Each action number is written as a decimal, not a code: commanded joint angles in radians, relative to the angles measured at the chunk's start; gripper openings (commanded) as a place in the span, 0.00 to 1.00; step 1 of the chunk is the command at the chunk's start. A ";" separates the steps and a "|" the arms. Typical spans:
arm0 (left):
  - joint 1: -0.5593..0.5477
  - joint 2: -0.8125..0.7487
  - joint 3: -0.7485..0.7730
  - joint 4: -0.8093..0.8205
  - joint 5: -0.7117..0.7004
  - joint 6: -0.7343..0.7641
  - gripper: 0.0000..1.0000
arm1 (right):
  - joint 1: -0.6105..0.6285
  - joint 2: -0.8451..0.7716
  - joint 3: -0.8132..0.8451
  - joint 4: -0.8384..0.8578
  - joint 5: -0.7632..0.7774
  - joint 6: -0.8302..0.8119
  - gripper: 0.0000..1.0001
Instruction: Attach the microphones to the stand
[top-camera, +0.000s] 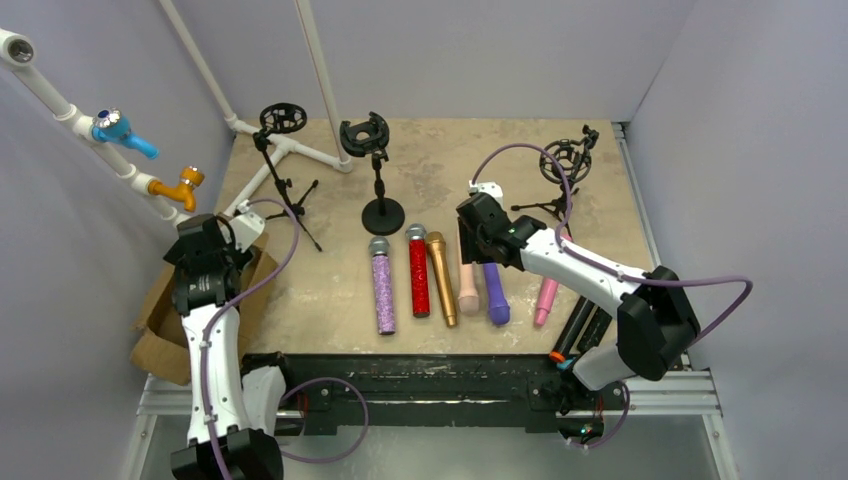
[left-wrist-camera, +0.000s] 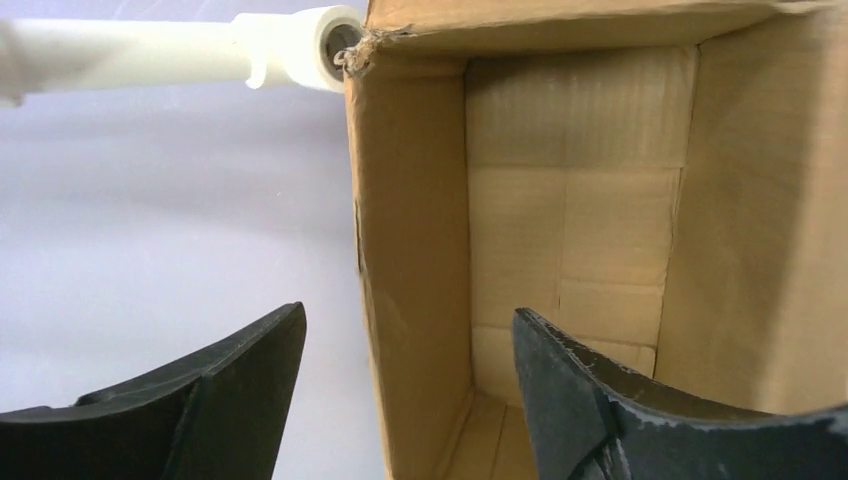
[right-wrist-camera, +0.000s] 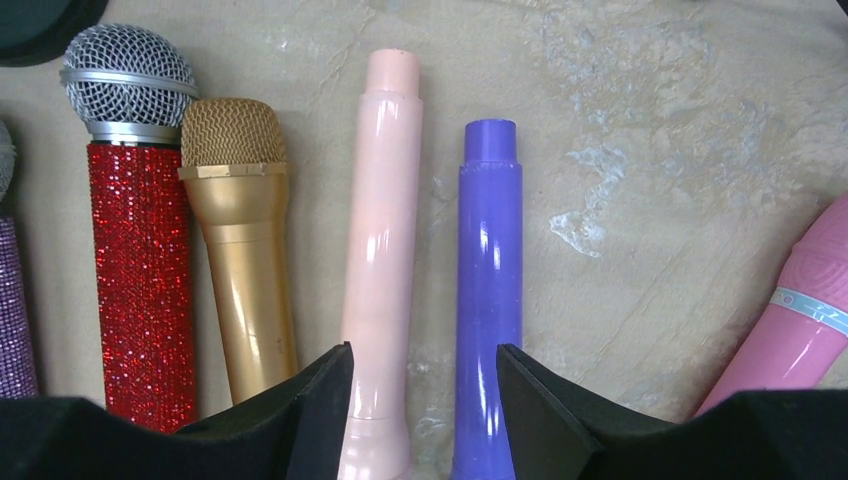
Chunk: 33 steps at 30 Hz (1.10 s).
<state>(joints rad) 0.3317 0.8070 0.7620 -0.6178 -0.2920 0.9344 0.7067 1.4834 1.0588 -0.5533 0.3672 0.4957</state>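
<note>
Microphones (top-camera: 418, 278) lie in a row on the table (top-camera: 320, 290); three stands (top-camera: 378, 175) by its far edge sit empty, nothing looks attached yet. Left gripper (left-wrist-camera: 408, 318) and right gripper (right-wrist-camera: 422, 352) both gape, empty.

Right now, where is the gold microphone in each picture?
Top external: gold microphone, mid-table, third from the left in the row.
Left wrist: not in it; a cardboard box fills the view.
Right wrist: left of centre, head at the top.
Shared landmark: the glittery red microphone, just to its left in both.
</note>
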 joint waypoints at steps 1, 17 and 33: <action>0.006 -0.028 0.165 -0.128 0.072 -0.050 0.76 | 0.000 -0.034 0.047 0.002 -0.009 -0.006 0.59; -0.095 0.135 0.119 -0.151 0.443 -0.127 0.76 | 0.000 -0.072 0.034 0.019 -0.016 -0.002 0.58; -0.098 0.387 0.054 0.265 0.130 -0.290 0.46 | 0.002 -0.066 0.035 0.073 -0.060 0.011 0.54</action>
<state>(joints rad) 0.2386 1.1301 0.8272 -0.5068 0.0387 0.7513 0.7067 1.4330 1.0679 -0.5186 0.3191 0.4973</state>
